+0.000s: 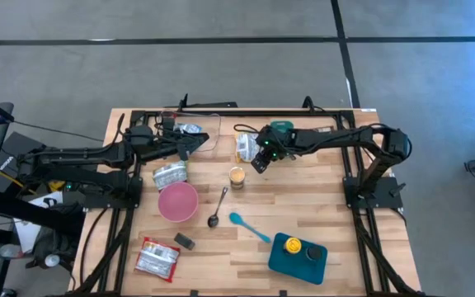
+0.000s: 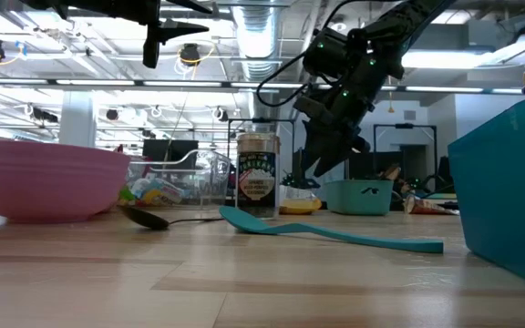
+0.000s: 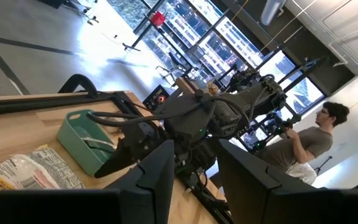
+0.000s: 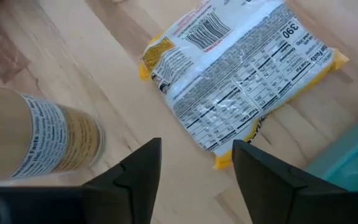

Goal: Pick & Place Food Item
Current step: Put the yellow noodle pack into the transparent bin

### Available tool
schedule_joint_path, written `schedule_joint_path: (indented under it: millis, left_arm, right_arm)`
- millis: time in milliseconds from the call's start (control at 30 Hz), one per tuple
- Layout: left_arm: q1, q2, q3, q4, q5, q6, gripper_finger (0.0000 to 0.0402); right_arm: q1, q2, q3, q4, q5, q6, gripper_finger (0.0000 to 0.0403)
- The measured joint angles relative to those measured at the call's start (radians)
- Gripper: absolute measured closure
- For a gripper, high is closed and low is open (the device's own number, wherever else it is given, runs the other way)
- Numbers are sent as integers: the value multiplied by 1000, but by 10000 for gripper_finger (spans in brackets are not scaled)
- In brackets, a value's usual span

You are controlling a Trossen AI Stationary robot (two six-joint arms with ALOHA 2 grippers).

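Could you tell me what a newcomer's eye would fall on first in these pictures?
Probably the right pincer, open, hovering above the yellow snack packet near the table's far edge, beside the small jar. Next, the pink bowl left of centre and the teal box at the near right, while the left pincer waits over the far-left side.

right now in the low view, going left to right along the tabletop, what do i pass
pink plastic bowl → metal spoon → glass jar with dark label → light blue plastic spoon → teal container at the right edge
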Motion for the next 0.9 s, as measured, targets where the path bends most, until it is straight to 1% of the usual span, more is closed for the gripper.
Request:
schedule_joint_path:
  millis: [67, 200, 333, 433, 700, 900]
  left_arm:
    - [0, 0, 0, 0, 0, 0, 284]
    - [0, 0, 0, 0, 0, 0, 284]
    - [0, 0, 0, -1, 0, 0, 284]
    - [0, -1, 0, 2, 0, 0, 284]
    - [0, -1, 0, 0, 0, 0, 284]
    - [0, -1, 0, 0, 0, 0, 284]
  right_arm:
    - [0, 7, 0, 6, 0, 0, 210]
    - [0, 69, -2, -5, -1, 0, 212]
    - [-3, 138, 3, -2, -1, 1, 222]
    - [-2, 163, 26, -1, -5, 1, 232]
    - [5, 157, 93, -24, 12, -16, 254]
    - [-18, 163, 123, -61, 14, -18, 271]
